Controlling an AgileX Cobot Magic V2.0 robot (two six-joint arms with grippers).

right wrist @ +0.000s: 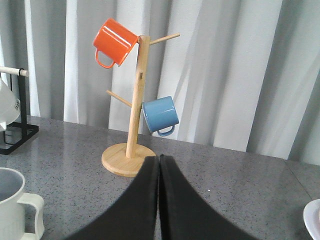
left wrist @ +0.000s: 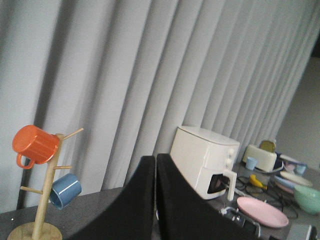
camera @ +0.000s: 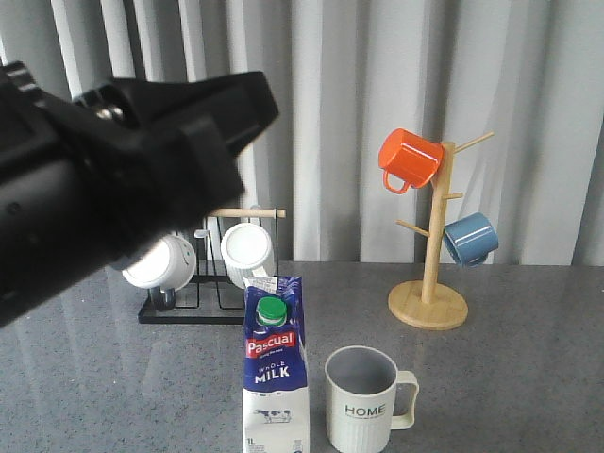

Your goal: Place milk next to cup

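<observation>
The milk (camera: 276,373), a blue-and-white carton with a green cap, stands upright at the table's front edge. Just to its right, a small gap away, stands the cup (camera: 362,401), a pale ribbed mug printed "HOME", handle to the right. Part of the cup (right wrist: 15,207) also shows in the right wrist view. My left arm looms raised and blurred at the upper left of the front view; its gripper (left wrist: 155,159) is shut with nothing in it and faces the curtain. My right gripper (right wrist: 158,159) is shut and empty above the table, before the mug tree.
A wooden mug tree (camera: 429,283) with an orange mug (camera: 410,159) and a blue mug (camera: 470,238) stands at the back right. A black wire rack (camera: 198,293) holding white mugs (camera: 247,250) sits behind the milk. Off to the side are a white appliance (left wrist: 204,159) and dishes.
</observation>
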